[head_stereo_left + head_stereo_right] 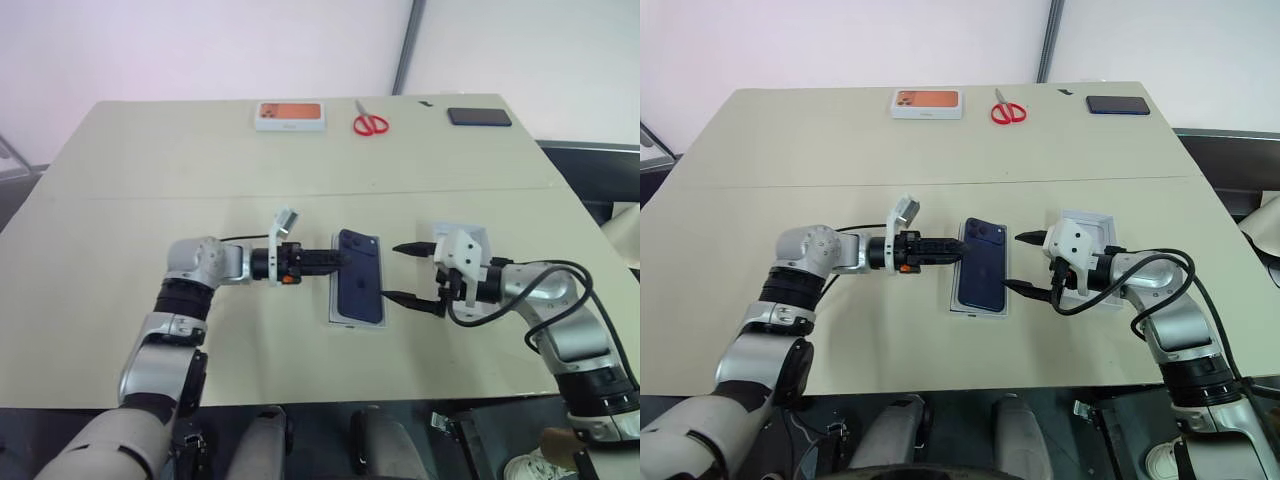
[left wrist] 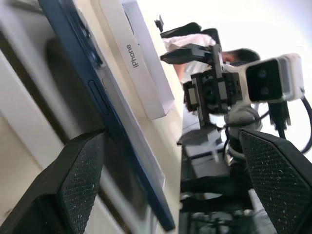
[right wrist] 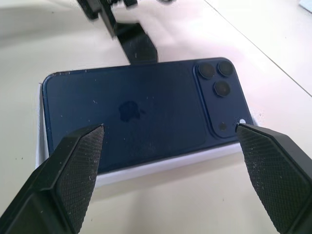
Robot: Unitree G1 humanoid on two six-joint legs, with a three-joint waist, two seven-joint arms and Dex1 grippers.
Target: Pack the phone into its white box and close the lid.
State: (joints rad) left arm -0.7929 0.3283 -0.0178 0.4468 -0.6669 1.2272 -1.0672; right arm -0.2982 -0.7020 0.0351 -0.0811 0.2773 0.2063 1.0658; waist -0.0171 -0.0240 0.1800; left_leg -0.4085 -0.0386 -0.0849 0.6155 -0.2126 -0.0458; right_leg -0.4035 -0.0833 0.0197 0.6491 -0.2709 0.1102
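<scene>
The dark blue phone (image 1: 360, 278) lies back up on the white box (image 1: 355, 323), camera cluster at the far end, which reaches past the box's far rim. In the left wrist view the phone (image 2: 105, 105) looks tilted above the box. My left gripper (image 1: 338, 260) reaches in level from the left, tips at the phone's left edge, fingers (image 2: 73, 185) spread open and holding nothing. My right gripper (image 1: 402, 272) hangs open just right of the phone, its fingers (image 3: 73, 170) either side of the phone's length without touching. The lid (image 1: 1095, 222) lies open side up behind the right wrist.
Along the table's far edge lie an orange-printed white box (image 1: 291, 116), red-handled scissors (image 1: 370, 123) and a black handset (image 1: 479, 116). Bare beige tabletop (image 1: 200, 180) stretches between them and the arms. The table's near edge runs just below both elbows.
</scene>
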